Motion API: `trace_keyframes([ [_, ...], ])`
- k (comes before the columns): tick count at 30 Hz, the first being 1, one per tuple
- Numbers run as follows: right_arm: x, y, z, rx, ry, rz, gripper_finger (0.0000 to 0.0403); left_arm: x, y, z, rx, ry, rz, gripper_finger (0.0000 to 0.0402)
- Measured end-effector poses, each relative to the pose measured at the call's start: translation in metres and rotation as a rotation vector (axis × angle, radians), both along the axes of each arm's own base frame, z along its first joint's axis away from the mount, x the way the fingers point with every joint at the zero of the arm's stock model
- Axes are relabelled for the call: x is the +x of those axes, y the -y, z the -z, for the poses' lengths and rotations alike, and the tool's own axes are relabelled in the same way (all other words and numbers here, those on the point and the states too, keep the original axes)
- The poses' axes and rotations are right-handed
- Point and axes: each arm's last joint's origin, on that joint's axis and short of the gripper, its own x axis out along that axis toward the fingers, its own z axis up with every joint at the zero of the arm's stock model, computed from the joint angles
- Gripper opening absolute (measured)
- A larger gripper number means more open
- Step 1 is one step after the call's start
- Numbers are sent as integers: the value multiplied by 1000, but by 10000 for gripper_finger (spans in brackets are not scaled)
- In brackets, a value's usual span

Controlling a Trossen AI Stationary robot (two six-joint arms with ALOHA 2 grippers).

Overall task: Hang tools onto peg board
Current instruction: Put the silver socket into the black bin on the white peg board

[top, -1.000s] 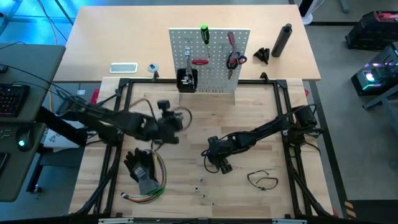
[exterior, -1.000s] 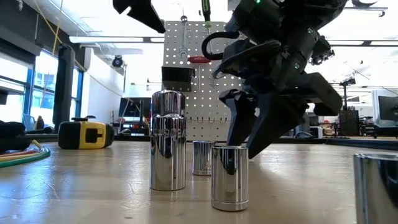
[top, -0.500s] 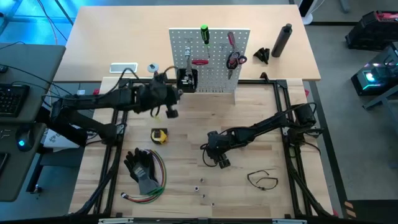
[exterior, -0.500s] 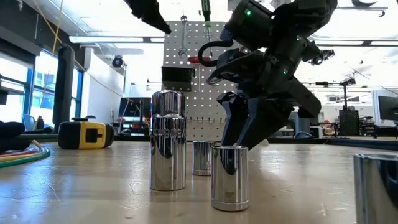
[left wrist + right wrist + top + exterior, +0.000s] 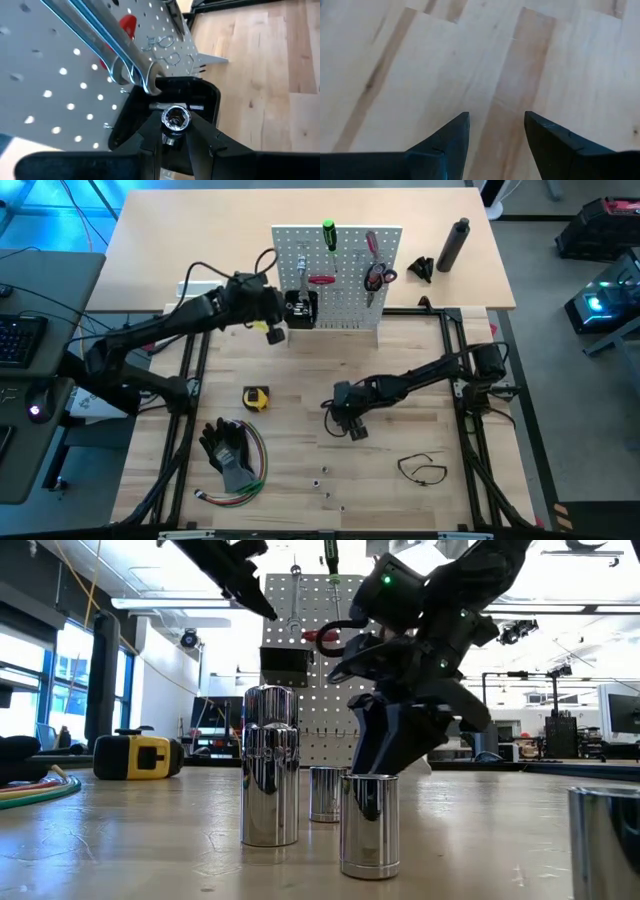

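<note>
- Far left, low on the table: black gloves lie w/ a bundle of coloured wires curled round them.
- Yellow tape measure sits on the wood just above the gloves, nothing touching it; in the low view it's at the left edge.
- Left arm reaches up-right to the peg board. Left gripper is narrow, pinching a small shiny socket betw. its fingertips, right at the black bin on the board's front.
- Wrist view: two silver wrenches hang on the board just above the bin, ring ends near the socket.
- On the board, L to R: wrenches, green screwdriver up top, red-handled tool mid, red screwdriver, red-handled scissors.
- 4 more sockets scattered on the table near the front edge, centre; low view shows them standing upright as chrome cylinders.
- Right gripper hovers mid-table, pointing down, fingers spread fairly wide, holding nothing; wrist view shows only bare wood betw. its fingers. In the low view it hangs just behind the nearest socket; contact can't be told.
- Black-framed glasses lie on the table right of the gripper, well apart from it.
- Beyond the board, right: black bottle standing on the far tabletop.
</note>
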Motion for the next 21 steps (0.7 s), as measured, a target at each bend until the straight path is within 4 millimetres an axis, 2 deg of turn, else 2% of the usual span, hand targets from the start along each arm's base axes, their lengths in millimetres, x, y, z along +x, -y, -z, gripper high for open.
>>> trace_keyframes([
  [9,0,4,0,3,2,14,186,11,-27,24,-45,-62,25,56],
  [21,2,4,-1,20,12,37,186,19,-38,38,-73,-79,64,63],
])
